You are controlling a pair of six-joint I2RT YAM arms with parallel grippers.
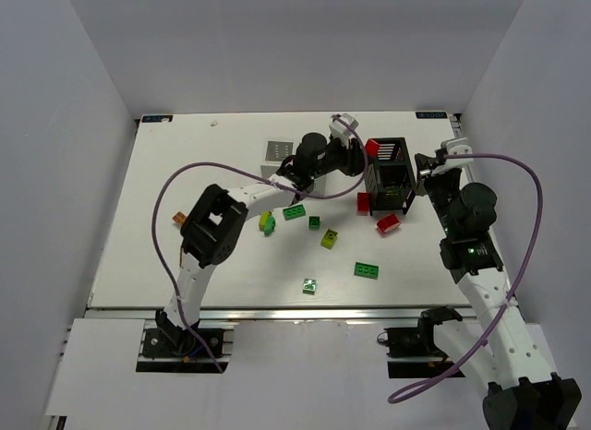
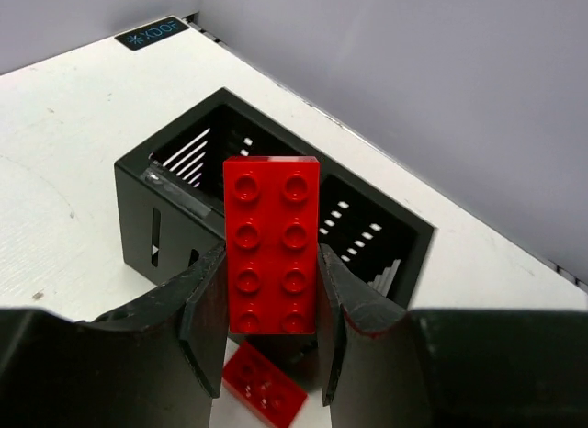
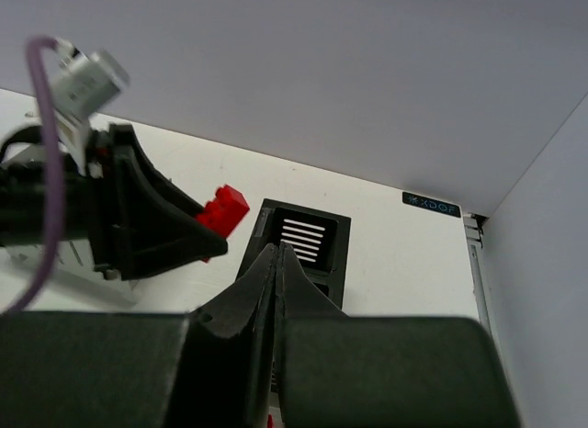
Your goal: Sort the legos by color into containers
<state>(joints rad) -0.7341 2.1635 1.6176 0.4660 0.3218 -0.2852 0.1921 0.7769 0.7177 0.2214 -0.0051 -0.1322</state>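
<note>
Above the black box [image 2: 138,203], rear right of the bench [image 1: 240,273]: left claw [image 2: 271,299] clamped on a red eight-stud brick [image 2: 271,235], studs facing its camera. Right claw [image 3: 277,258] sits beside that box, fingers pressed together, nothing visible between them. White box [image 1: 277,151] is partly behind the left arm. Loose on the bench: red bricks [image 1: 388,224] by the black box; dark green bricks [image 1: 366,270] and yellow-green bricks [image 1: 330,237] nearer.

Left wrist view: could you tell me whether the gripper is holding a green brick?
No, the left gripper is clamped on a red brick, not a green one.
</note>
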